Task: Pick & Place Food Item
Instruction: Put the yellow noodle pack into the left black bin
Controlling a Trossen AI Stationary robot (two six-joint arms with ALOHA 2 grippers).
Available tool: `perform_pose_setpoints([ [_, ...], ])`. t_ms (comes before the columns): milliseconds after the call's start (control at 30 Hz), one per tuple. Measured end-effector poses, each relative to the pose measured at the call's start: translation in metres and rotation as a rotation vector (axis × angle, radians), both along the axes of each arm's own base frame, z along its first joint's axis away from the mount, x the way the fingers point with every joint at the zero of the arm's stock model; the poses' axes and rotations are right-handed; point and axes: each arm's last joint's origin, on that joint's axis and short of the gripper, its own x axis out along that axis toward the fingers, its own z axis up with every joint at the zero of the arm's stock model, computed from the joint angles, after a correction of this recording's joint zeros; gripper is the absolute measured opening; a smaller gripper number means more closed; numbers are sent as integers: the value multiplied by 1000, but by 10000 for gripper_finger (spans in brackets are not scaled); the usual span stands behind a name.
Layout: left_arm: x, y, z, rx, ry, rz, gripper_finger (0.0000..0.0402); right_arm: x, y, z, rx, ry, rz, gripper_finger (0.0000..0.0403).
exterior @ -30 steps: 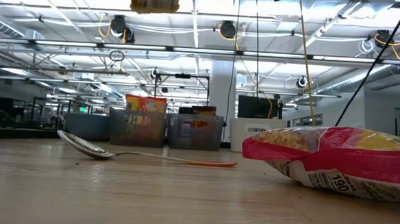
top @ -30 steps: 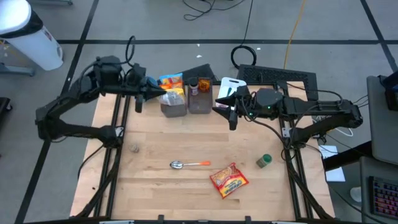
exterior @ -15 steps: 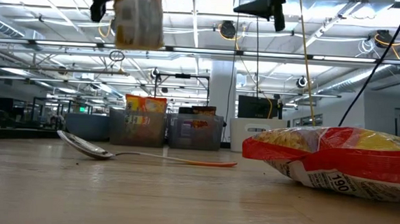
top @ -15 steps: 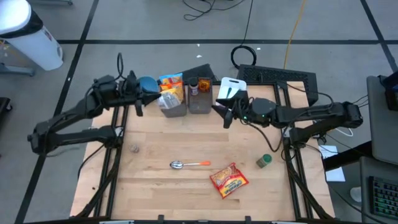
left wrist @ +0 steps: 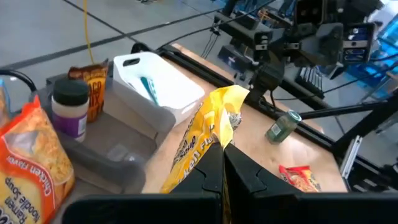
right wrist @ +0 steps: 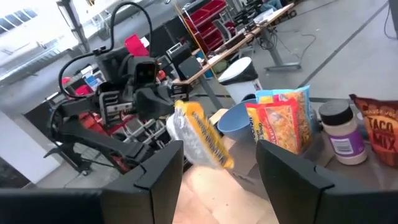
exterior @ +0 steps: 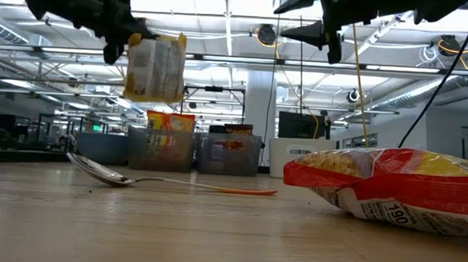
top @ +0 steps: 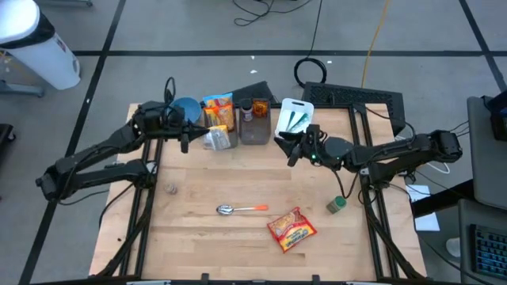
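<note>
Above the table's back edge, left gripper (top: 200, 133) pinches a crinkled yellow-and-silver food packet (top: 219, 137); right gripper (top: 295, 150) spread.

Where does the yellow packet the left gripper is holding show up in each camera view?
High: yellow packet left of the bins.
Low: upper left, hanging above the spoon.
Left wrist: centre, between shut fingers.
Right wrist: centre-left.
Shared landmark: orange noodle pack.

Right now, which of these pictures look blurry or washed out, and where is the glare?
Low view: bright ceiling lights wash out the top, and the near red noodle packet looms large and soft. Right wrist view: windows glare white, and the yellow packet held by the left gripper is smeared. High view: evenly lit, with only soft shadows on the table.
</note>
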Motion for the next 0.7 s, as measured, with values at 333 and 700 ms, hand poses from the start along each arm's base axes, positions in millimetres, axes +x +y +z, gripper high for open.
perform_pose_setpoints([
  [333,4,42,-13,-68,-88,4,1,0,-2,-1,-52,31,13,196],
  [700,13,79,-43,-195,-45,26,2,1,-12,-2,-51,37,103,196],
])
